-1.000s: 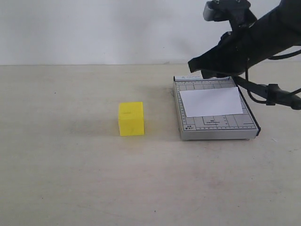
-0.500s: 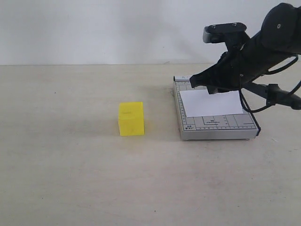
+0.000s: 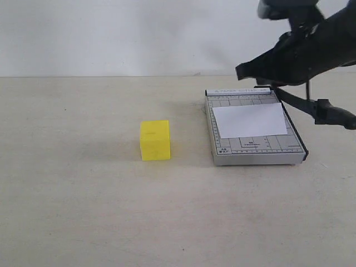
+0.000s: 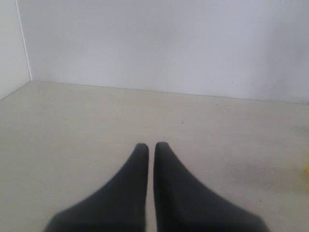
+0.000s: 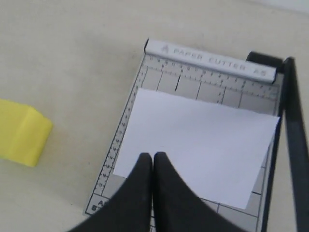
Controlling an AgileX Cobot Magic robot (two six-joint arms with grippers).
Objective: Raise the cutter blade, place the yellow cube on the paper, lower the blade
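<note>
The yellow cube [image 3: 155,140] sits on the table left of the grey cutter base [image 3: 222,139]; the right wrist view shows the cube [image 5: 21,130] too. The paper [image 3: 250,120] lies on the base, bare. The cutter blade [image 3: 332,115] slants away from the base's right edge, its thick handle out to the right. My right gripper [image 3: 240,71] hangs shut and empty above the base's far end; in its wrist view the right gripper [image 5: 153,155] points over the paper [image 5: 203,135], with the blade [image 5: 295,140] alongside. My left gripper [image 4: 150,145] is shut, empty, over bare table.
The beige tabletop [image 3: 83,211] stretches to the left and front of the cube. A white wall [image 3: 111,33] closes the back. The right arm's black body [image 3: 317,44] hangs over the cutter's far right corner. A yellow sliver [image 4: 307,168] shows at the left wrist view's edge.
The right gripper dipped toward the paper half a second ago, then rose and drew back to the right. Cube, paper and blade have not moved.
</note>
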